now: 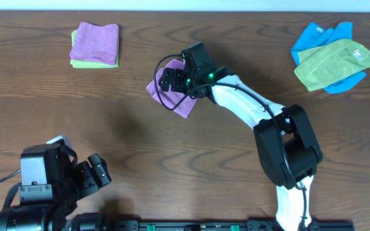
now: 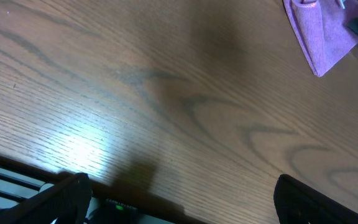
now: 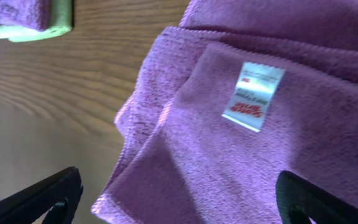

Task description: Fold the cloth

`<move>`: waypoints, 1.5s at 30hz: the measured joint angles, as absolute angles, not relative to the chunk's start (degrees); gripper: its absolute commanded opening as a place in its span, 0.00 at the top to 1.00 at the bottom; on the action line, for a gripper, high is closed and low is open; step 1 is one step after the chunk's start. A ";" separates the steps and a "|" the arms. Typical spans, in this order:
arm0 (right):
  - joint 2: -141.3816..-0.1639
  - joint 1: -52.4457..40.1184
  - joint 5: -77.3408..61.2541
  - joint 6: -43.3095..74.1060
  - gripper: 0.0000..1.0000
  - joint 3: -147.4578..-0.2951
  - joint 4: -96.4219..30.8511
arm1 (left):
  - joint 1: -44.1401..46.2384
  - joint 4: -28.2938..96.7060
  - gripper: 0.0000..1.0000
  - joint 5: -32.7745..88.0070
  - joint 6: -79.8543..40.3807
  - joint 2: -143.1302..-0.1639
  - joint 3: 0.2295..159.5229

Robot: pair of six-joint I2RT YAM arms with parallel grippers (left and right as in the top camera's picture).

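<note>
The violet-purple cloth (image 1: 186, 106) lies in a folded bundle at the middle of the table. In the right wrist view the cloth (image 3: 241, 155) fills most of the picture, layers overlapping, its white tag (image 3: 253, 96) facing up. My right gripper (image 1: 175, 86) hovers directly over it, open, with one finger on each side of the folded corner and nothing pinched; it (image 3: 185, 202) straddles the cloth's left edge. My left gripper (image 1: 98, 170) rests open at the front left, far from the cloth (image 2: 325, 31). Bare wood lies between the left gripper's (image 2: 182, 202) fingers.
A folded pinker purple cloth on a lime-green one (image 1: 95, 45) sits at the back left, also showing as a stack (image 3: 17, 15) in the right wrist view. A blue and a green cloth (image 1: 333, 58) lie heaped at the back right. The wooden table (image 1: 76, 115) spreads between.
</note>
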State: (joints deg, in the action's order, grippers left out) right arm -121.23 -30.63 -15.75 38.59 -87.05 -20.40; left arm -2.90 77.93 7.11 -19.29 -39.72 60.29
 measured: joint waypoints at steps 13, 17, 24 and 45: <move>-126.39 -31.33 -14.11 35.55 0.98 -87.07 -21.74 | -2.90 77.67 0.05 7.14 -19.31 -39.72 60.29; -126.39 -31.40 -14.24 33.67 0.98 -87.44 -25.21 | -2.90 77.65 0.05 7.14 -19.31 -39.72 60.29; -125.16 -31.46 -13.23 26.33 0.98 -89.30 -41.87 | -2.90 77.54 0.05 7.11 -19.31 -39.72 60.29; -123.57 -31.79 4.67 -3.99 0.99 -88.77 -56.75 | -2.90 76.12 0.05 7.09 -19.31 -39.72 60.29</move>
